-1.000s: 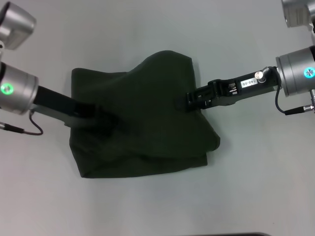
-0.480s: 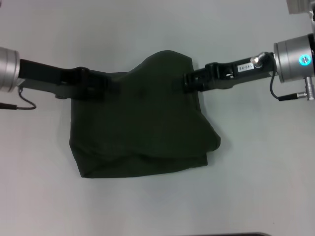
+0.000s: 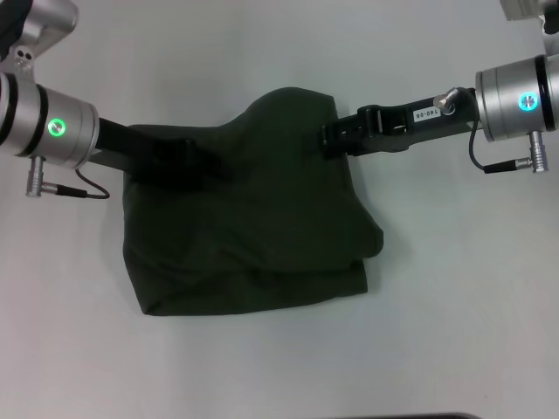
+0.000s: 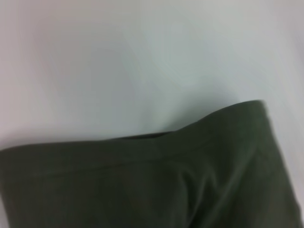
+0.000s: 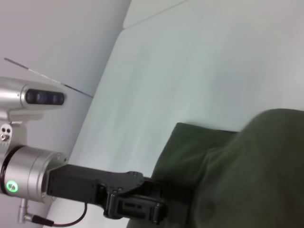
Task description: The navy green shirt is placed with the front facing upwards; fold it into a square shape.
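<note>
Seen from the head camera, the navy green shirt (image 3: pixel 249 223) lies in a rumpled, partly folded heap near the middle of the pale table (image 3: pixel 454 332), plain green cloth facing up. Its near edge runs roughly straight along the side closest to the robot, while the far edge rises in a rounded hump toward the table's far edge. The left gripper (image 3: pixel 203 161) reaches in from the table's left edge and sits at the shirt's far left part, dark against the dark fabric, so whether its fingers are spread or pinching cloth cannot be told. The right gripper (image 3: pixel 326 140) reaches in from the right edge and meets the shirt's far right edge just beside the hump; its fingertips are lost against the cloth and their state cannot be told either. In the left wrist view, a hemmed border of the shirt (image 4: pixel 142 185) lies across the bare table (image 4: pixel 142 57), with no fingers visible. In the right wrist view, bunched green cloth (image 5: pixel 237 175) fills one side, and farther off the left gripper (image 5: pixel 156 202) rests against the shirt's edge, its silver arm behind it.
</note>
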`<state>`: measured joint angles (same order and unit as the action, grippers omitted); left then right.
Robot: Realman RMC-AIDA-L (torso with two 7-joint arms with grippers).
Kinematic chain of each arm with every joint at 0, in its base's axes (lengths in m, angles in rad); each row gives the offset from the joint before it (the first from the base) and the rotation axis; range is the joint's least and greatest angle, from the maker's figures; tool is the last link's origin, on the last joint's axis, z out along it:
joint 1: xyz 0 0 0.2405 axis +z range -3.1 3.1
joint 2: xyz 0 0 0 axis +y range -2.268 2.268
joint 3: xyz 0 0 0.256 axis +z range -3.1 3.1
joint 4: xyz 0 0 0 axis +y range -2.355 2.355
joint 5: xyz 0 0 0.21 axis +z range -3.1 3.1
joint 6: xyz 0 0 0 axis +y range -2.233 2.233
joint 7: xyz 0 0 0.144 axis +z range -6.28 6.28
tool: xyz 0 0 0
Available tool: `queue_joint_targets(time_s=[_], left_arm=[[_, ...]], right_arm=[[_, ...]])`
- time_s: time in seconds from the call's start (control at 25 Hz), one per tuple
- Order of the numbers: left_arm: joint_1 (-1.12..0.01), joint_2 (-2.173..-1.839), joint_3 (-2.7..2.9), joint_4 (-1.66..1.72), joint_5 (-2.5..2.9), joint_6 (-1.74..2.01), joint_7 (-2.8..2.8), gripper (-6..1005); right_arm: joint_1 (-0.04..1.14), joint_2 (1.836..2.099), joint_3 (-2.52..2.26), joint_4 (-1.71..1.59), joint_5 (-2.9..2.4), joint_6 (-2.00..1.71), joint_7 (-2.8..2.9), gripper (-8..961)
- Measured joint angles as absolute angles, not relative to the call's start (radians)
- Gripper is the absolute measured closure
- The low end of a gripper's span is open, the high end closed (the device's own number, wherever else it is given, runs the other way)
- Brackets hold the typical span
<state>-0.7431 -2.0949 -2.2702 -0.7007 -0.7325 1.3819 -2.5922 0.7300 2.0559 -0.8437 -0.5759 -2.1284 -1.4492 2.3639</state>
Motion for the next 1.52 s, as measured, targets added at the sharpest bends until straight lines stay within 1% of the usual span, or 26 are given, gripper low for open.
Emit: queue_joint_targets(time_s=[0.12,0.36,0.44,0.6,0.76,0.92,1.04,1.2,1.4,1.52], left_arm=[[-0.744,-2.091,-2.264,-0.7,-0.721,1.379,-2.589,372],[-0.734,-2.061,-2.354,-0.783,-0.746,1.502,-2.579,372],[-0.732,-2.057,-2.388,-0.809,-0.755,1.525,-2.58,372],[-0.729,-2.069,-2.403,-0.823,-0.759,1.506,-2.582,372],[-0.738,-2.084,-2.389,-0.812,-0.761,1.479,-2.58,372],[-0.741,-2.089,-2.388,-0.811,-0.761,1.474,-2.58,373],[-0.736,-2.089,-2.389,-0.811,-0.761,1.473,-2.58,373],[-0.725,-2.087,-2.395,-0.815,-0.761,1.471,-2.579,373],[-0.713,-2.068,-2.427,-0.821,-0.761,1.456,-2.582,373],[-0.713,-2.065,-2.435,-0.821,-0.761,1.456,-2.58,373]], right_arm=[[0.727,2.053,-0.846,-0.567,-2.129,-1.436,2.364,387],[0.726,2.043,-0.847,-0.568,-2.129,-1.441,2.364,386],[0.726,2.038,-0.847,-0.568,-2.129,-1.432,2.361,386],[0.721,2.036,-0.841,-0.557,-2.127,-1.368,2.359,387],[0.742,2.047,-0.839,-0.513,-2.116,-1.311,2.363,386],[0.789,2.073,-0.84,-0.482,-2.101,-1.311,2.362,421],[0.817,2.083,-0.845,-0.479,-2.064,-1.321,2.358,448],[0.833,2.083,-0.853,-0.47,-2.051,-1.296,2.373,483],[0.823,2.073,-0.867,-0.464,-2.066,-1.283,2.423,527],[0.822,2.072,-0.867,-0.463,-2.066,-1.28,2.425,647]])
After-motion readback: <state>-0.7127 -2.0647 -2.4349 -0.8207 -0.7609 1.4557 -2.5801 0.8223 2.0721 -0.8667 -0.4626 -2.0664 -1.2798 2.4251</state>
